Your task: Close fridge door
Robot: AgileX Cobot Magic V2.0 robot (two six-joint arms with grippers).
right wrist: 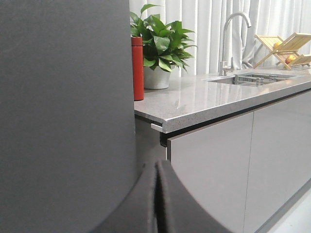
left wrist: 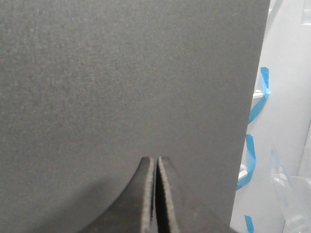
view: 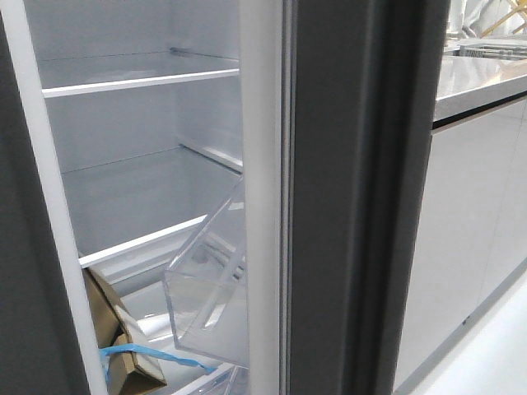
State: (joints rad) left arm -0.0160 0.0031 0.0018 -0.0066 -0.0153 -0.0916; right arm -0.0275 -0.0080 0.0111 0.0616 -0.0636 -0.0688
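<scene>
Front view: fridge door (view: pixel 362 189) is open, edge-on to me, filling the middle of the frame. Dark grey outer face, white inner lining (view: pixel 262 197) and gasket strip on its left side. A clear door bin (view: pixel 210 288) hangs off the lining, tilted. Behind it the fridge interior with white shelves (view: pixel 140 82); a brown cardboard box (view: pixel 123 346) with blue tape (view: pixel 136 352) sits at the lower left. Light grey cabinet front (view: pixel 469 239) and countertop (view: pixel 478 78) to the right of the door. Neither of my arms shows in this view.

Left wrist view: my left gripper (left wrist: pixel 156 194) has its pads pressed together, nothing between them. Dead ahead is a flat matte dark grey panel (left wrist: pixel 126 82) filling most of the frame; can't tell whether the tips touch it. Past its edge, white interior with strips of blue tape and a bit of clear plastic.

Right wrist view: my right gripper (right wrist: pixel 156 199) is also closed flat, empty. The dark grey door face (right wrist: pixel 63 107) sits close in front; contact not clear. Beyond its edge: speckled countertop (right wrist: pixel 214 99), red bottle (right wrist: pixel 138 68), potted plant (right wrist: pixel 158 46), faucet (right wrist: pixel 232 34) over a sink (right wrist: pixel 252 77), wooden dish rack (right wrist: pixel 286 48), cabinet fronts below.
</scene>
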